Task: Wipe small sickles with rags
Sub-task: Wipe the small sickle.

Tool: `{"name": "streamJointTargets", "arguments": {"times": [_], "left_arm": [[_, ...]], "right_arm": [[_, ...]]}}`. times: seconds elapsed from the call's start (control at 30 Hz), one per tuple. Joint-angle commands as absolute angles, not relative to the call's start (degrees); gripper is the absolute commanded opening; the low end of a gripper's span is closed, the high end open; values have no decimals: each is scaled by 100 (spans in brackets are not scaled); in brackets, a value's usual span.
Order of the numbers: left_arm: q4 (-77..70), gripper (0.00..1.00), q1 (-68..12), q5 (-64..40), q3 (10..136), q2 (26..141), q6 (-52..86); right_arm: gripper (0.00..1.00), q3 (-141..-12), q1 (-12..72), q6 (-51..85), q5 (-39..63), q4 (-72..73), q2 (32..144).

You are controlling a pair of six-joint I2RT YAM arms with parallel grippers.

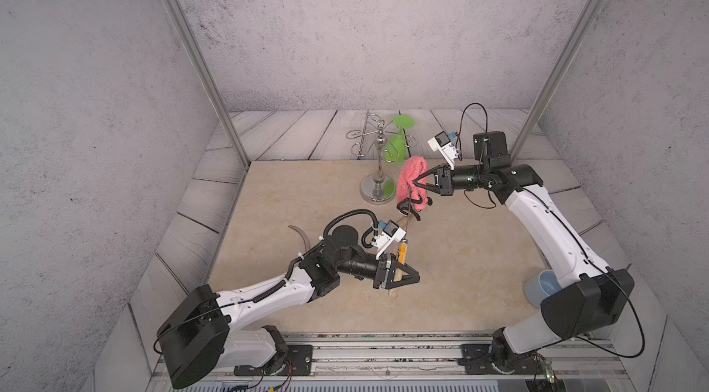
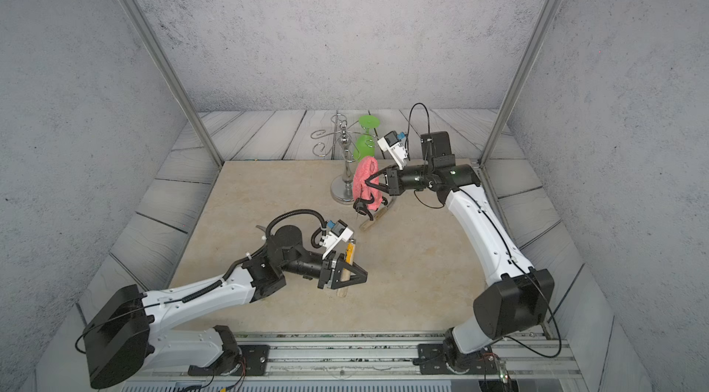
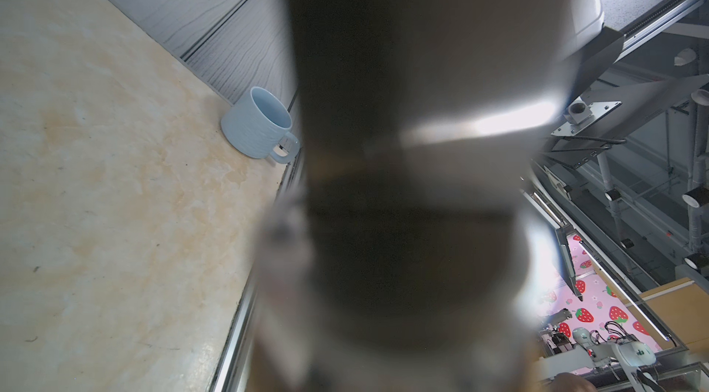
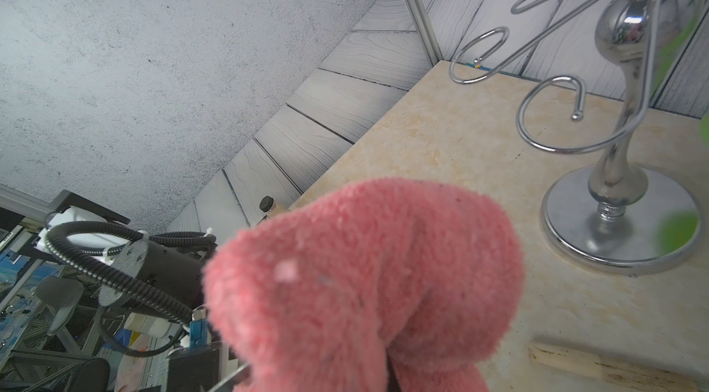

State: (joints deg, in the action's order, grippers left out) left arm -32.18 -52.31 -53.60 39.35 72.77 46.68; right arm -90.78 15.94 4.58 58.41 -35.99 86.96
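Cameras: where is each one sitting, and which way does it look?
Both top views: high over the front rail, looking down at the table; both arms, the left gripper and right gripper show.
Left wrist: on the left arm, facing the blue mug; a blurred close shape hides its gripper.
Right wrist: on the right arm, facing the chrome stand past the pink rag; the left arm shows.
Shared: rag and stand, top and right wrist views.
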Motion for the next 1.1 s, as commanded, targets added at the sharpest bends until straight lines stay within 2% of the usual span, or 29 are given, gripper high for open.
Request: {"name": "streamJointTargets", "arguments": {"times": [0.0, 0.6, 1.07], "left_arm": [[-3367, 0, -5266, -5391, 4300, 7400, 4504], [-2979, 0, -5254, -5091, 4715, 7786, 4132], [-3045, 0, -5108, -5071, 5057, 8076, 4109]], "right_arm": [[10, -8847, 1704, 588, 6328, -3522, 8224], [10, -8077, 1726, 1700, 6514, -2453, 7493], [10, -7976, 1782, 1824, 6645, -2338, 7280]]}}
